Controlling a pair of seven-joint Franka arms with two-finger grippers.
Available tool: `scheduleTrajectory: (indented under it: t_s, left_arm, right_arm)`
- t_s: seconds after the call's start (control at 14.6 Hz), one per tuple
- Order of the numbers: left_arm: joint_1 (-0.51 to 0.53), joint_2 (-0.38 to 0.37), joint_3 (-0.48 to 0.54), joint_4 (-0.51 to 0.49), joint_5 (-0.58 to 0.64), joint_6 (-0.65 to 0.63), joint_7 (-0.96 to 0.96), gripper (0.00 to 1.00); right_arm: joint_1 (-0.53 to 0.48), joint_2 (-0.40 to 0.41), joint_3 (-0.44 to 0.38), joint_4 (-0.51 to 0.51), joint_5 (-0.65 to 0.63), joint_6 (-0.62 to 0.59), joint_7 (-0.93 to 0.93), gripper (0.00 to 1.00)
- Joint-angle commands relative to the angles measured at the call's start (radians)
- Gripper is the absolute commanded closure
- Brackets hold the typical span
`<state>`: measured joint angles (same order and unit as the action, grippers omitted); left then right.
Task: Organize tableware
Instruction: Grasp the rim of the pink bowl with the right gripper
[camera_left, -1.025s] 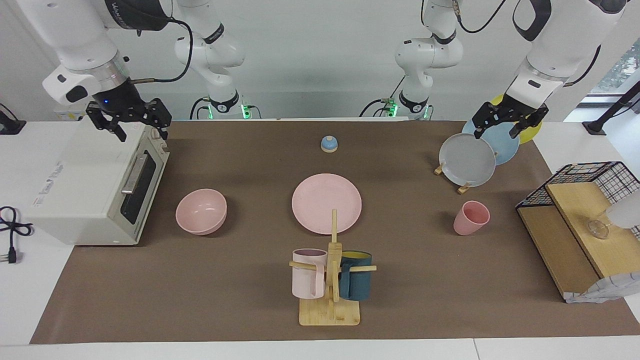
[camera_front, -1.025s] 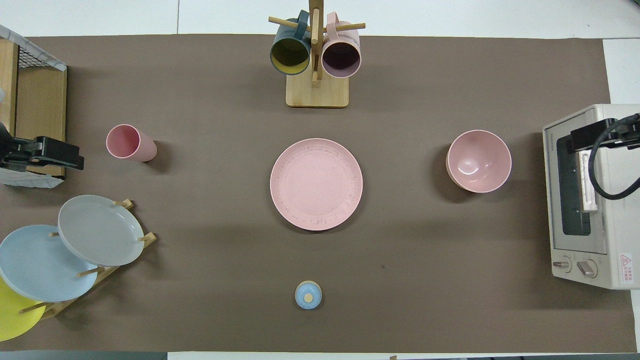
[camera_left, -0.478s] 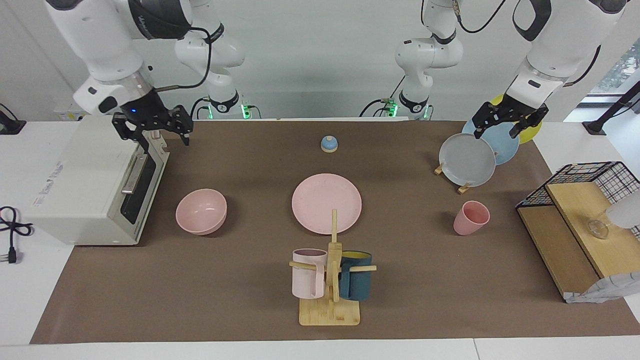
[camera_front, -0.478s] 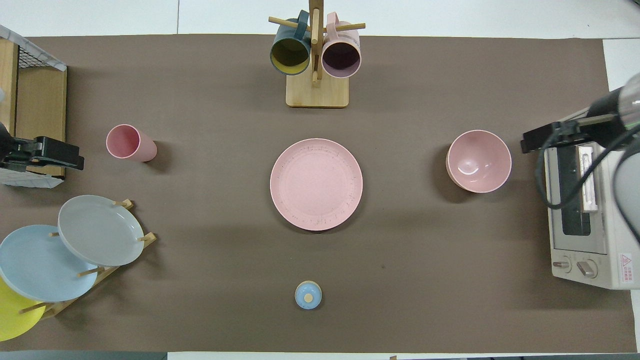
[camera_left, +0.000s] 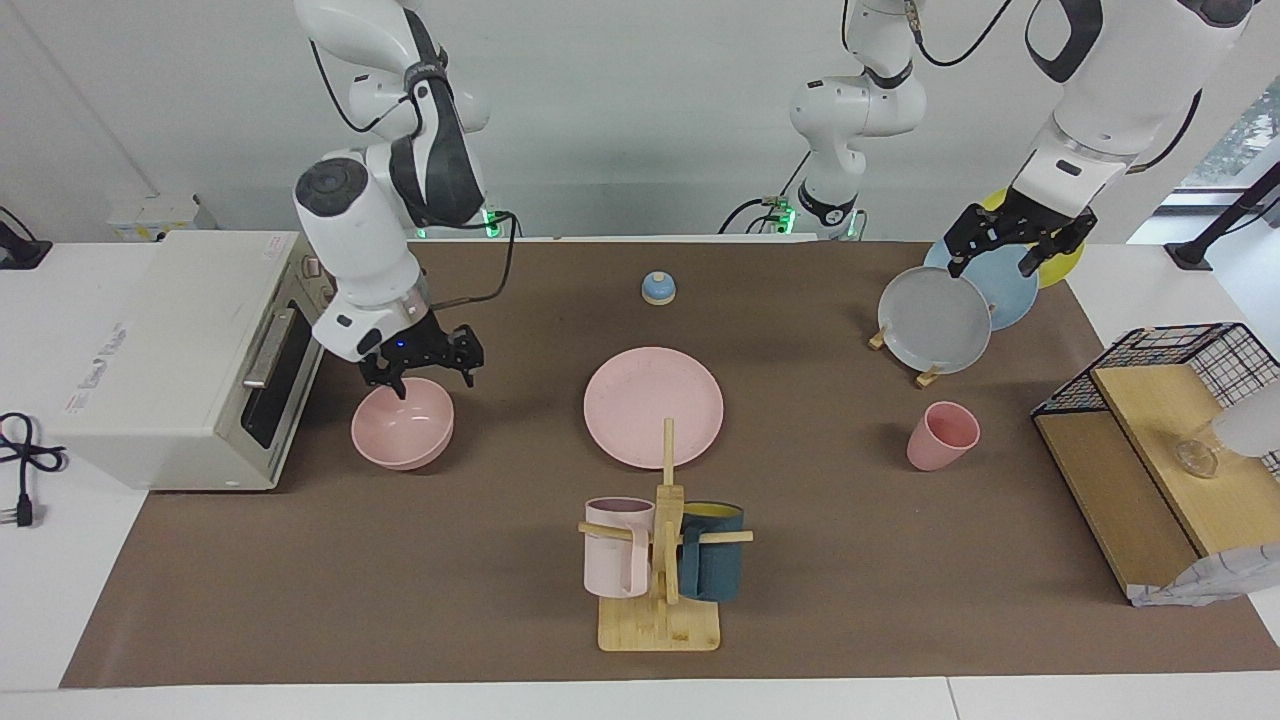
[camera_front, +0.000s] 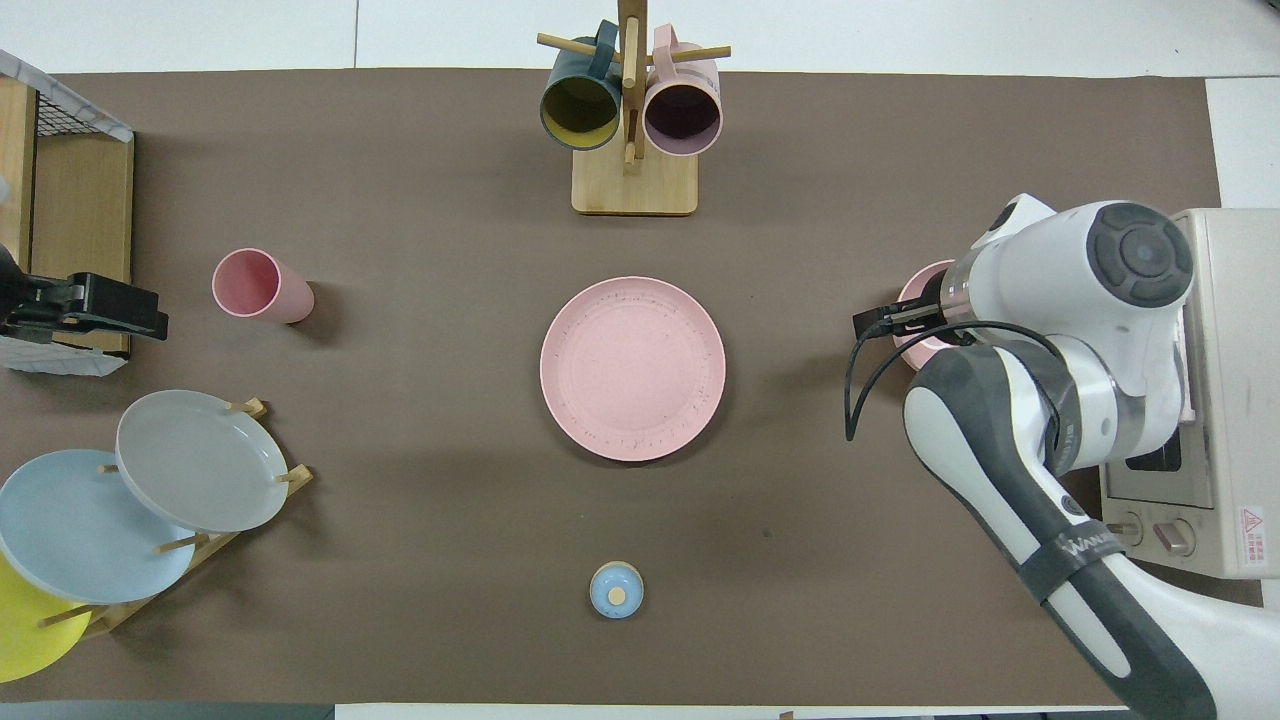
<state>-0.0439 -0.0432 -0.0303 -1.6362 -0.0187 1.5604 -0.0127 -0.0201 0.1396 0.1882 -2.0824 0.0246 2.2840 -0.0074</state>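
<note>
The pink plate (camera_left: 653, 405) (camera_front: 632, 368) lies flat in the middle of the brown mat. The pink bowl (camera_left: 403, 432) stands upright toward the right arm's end, beside the toaster oven. The pink cup (camera_left: 940, 436) (camera_front: 262, 287) stands toward the left arm's end. My right gripper (camera_left: 422, 375) is open and low over the bowl's rim on the side toward the plate. I cannot tell whether it touches the rim. In the overhead view the right arm covers most of the bowl (camera_front: 912, 345). My left gripper (camera_left: 1005, 255) waits open above the plate rack, holding nothing.
A white toaster oven (camera_left: 170, 360) stands at the right arm's end. A wooden mug tree (camera_left: 662, 560) with two handled mugs stands farther out than the plate. A rack (camera_left: 935, 320) of grey, blue and yellow plates, a small blue bell (camera_left: 658, 288) and a wire-and-wood shelf (camera_left: 1150, 440) also stand here.
My right arm has swung from above the toaster oven down to the pink bowl, its gripper still open. The left arm and all the tableware have stayed put.
</note>
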Motion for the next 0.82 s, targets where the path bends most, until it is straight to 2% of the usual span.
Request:
scheduleTrajectory:
  t_s: [0.0,0.07,0.14,0.2,0.34,0.41,0.75]
  left_arm:
    - [0.007,-0.003,-0.010,0.002,0.022,-0.017,-0.010,0.00]
    - [0.000,-0.003,-0.010,0.002,0.022,-0.017,-0.012,0.00]
    - [-0.005,-0.003,-0.010,0.002,0.022,-0.016,-0.012,0.00]
    - [-0.005,-0.003,-0.010,0.002,0.022,-0.016,-0.013,0.00]
    - [-0.007,-0.004,-0.010,0.002,0.022,-0.017,-0.013,0.00]
    - [-0.007,-0.006,-0.010,0.002,0.022,-0.019,-0.013,0.00]
    - [-0.007,-0.006,-0.010,0.002,0.022,-0.011,-0.012,0.00]
  right_arm:
    - [-0.011,0.006,0.005,-0.041,0.006,0.051,0.004,0.00]
    - [-0.009,0.026,0.005,-0.041,0.006,0.060,0.006,0.00]
    - [-0.009,0.041,0.005,-0.041,0.006,0.063,0.006,0.05]
    - [-0.009,0.047,0.005,-0.039,0.000,0.063,0.001,0.23]
    - [-0.009,0.048,0.005,-0.033,-0.102,0.043,-0.008,0.91]
    - [-0.007,0.048,0.007,-0.033,-0.124,0.038,-0.002,1.00]
    - [0.003,0.046,0.007,-0.028,-0.149,0.006,-0.002,1.00]
